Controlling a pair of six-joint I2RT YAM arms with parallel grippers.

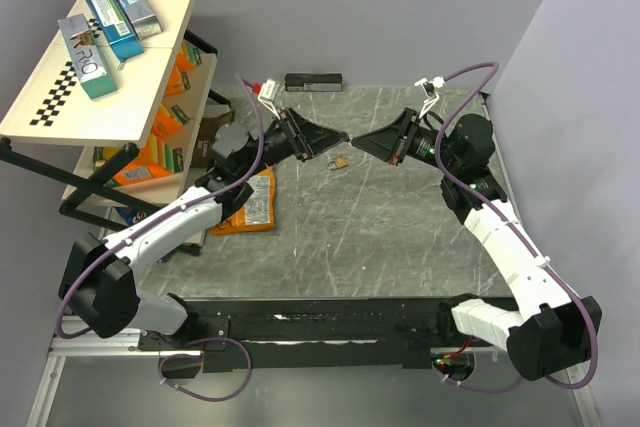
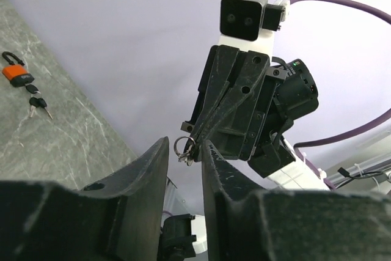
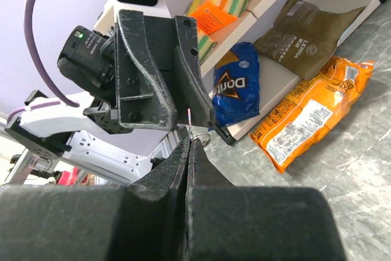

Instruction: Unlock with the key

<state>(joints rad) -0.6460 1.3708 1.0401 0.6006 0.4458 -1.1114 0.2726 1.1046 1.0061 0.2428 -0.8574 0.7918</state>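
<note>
My right gripper (image 1: pixel 358 141) is shut on a small metal key ring (image 3: pixel 201 137); a thin metal blade sticks up from its tips. My left gripper (image 1: pixel 337 139) meets it tip to tip above the table, jaws open. In the left wrist view the ring (image 2: pixel 186 148) hangs at the gap of my left gripper (image 2: pixel 183 145), apart from both fingers. A small brass padlock (image 1: pixel 340 162) lies on the table just below the tips. An orange-red padlock (image 2: pixel 15 73) lies farther off, with black-headed keys (image 2: pixel 38 102) beside it.
A shelf unit (image 1: pixel 110 97) with snack bags and boxes stands at the left. An orange snack bag (image 1: pixel 248 202) lies on the table beside it; it also shows in the right wrist view (image 3: pixel 308 111) with a blue Doritos bag (image 3: pixel 237 90). A black box (image 1: pixel 315 81) sits at the back edge.
</note>
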